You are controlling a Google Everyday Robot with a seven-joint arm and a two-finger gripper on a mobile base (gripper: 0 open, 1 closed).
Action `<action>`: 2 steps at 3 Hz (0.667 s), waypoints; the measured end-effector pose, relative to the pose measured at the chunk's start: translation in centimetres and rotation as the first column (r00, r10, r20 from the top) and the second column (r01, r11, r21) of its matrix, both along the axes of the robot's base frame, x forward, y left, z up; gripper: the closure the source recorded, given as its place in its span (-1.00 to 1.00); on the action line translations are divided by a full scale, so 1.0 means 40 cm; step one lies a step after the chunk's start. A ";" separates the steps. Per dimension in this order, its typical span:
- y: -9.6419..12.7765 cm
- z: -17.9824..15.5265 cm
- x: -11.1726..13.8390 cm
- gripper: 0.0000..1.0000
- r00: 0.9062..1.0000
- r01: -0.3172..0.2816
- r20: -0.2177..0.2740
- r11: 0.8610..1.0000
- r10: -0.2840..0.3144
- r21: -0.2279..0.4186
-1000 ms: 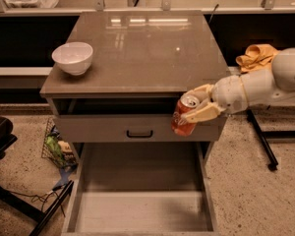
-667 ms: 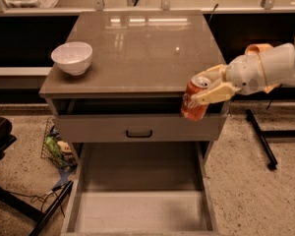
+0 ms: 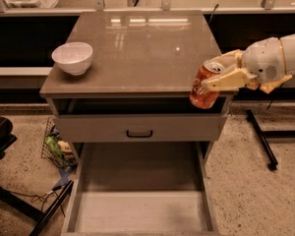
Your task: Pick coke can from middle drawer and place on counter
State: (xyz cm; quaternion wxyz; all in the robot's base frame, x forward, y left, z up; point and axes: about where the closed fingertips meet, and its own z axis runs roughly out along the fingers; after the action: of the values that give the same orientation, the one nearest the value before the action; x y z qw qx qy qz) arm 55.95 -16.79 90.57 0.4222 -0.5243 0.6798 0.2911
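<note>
Red and silver-topped, the coke can (image 3: pixel 202 94) now sits higher and further right than a second ago. Then it hung in front of the right end of the closed drawer front (image 3: pixel 137 128); now it is level with the front right corner of the worktop (image 3: pixel 137 53). The arm has drawn up and outward with it. The white bowl (image 3: pixel 73 57) at the worktop's left side has stayed where it was, and the middle drawer (image 3: pixel 142 213) remains pulled out below, its flat floor bare. The can is small, with pale lettering on its red side. It leans so that its silver top points up and to the right, toward the wrist. The end effector (image 3: pixel 212 75) reaches in from the right and is closed on the can. One pale finger (image 3: pixel 225 59) lies by the rim and the other crosses the can's body. The can's lower half sticks out below the fingers and overlaps the slab's front edge in this view. Whether it touches that edge cannot be told.
</note>
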 end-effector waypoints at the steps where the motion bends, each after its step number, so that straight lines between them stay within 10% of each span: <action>1: 0.008 0.033 0.082 1.00 1.000 0.022 0.014 1.000 -0.022 0.013; 2: 0.041 -0.023 0.244 1.00 0.995 0.020 -0.093 1.000 -0.021 -0.016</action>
State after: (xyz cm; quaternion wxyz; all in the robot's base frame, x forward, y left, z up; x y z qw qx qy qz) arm 65.71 -15.15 89.66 0.3892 -0.5063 0.7062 0.3058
